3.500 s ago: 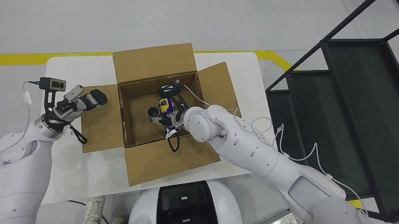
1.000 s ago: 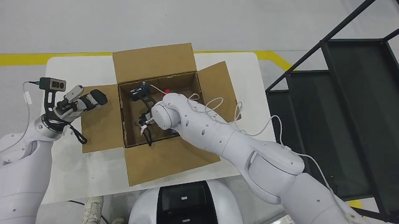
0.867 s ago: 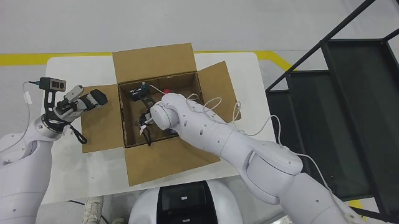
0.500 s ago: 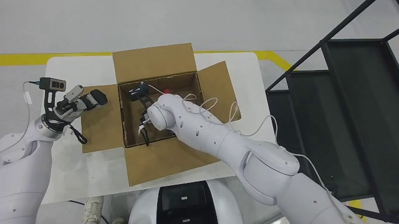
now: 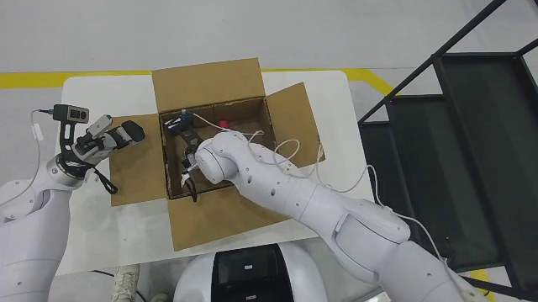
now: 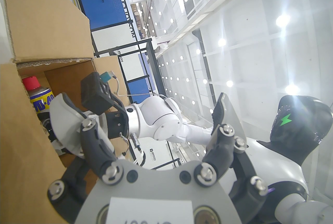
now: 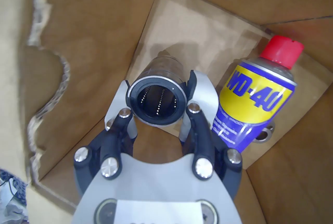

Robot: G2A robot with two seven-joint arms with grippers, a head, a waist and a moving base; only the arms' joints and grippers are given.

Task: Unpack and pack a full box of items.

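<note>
The right gripper (image 7: 158, 87) was down inside the open cardboard box (image 7: 85, 14), its fingers clamped on either side of a linear bearing (image 7: 160, 71). This was a short steel cylinder with a black-rimmed open end that showed rows of small balls inside. Whether the bearing touched the box floor (image 7: 187, 35) could not be told. Just beside one finger was a blue and yellow spray can (image 7: 256, 100) with a red cap (image 7: 282, 49). A small metal ring (image 7: 265, 135) poked out at the can's base, partly hidden by it. The rest of the visible floor was bare brown card.

From above, the right arm reached over the near flap (image 5: 214, 218) into the box, and the red cap lay close to the far wall. All four flaps were folded outward.

The left gripper (image 5: 130, 132) hung above the box's left flap (image 5: 139, 172), outside the box, with its fingers (image 6: 65, 115) spread apart and nothing between them. Its wrist view looked over the box edge at the spray can and the right arm's wrist.

The box sat on a white table (image 5: 101, 100). Beyond it, a yellow line (image 5: 50, 77) ran across the grey floor, and a black metal stair (image 5: 454, 117) stood off to the right.
</note>
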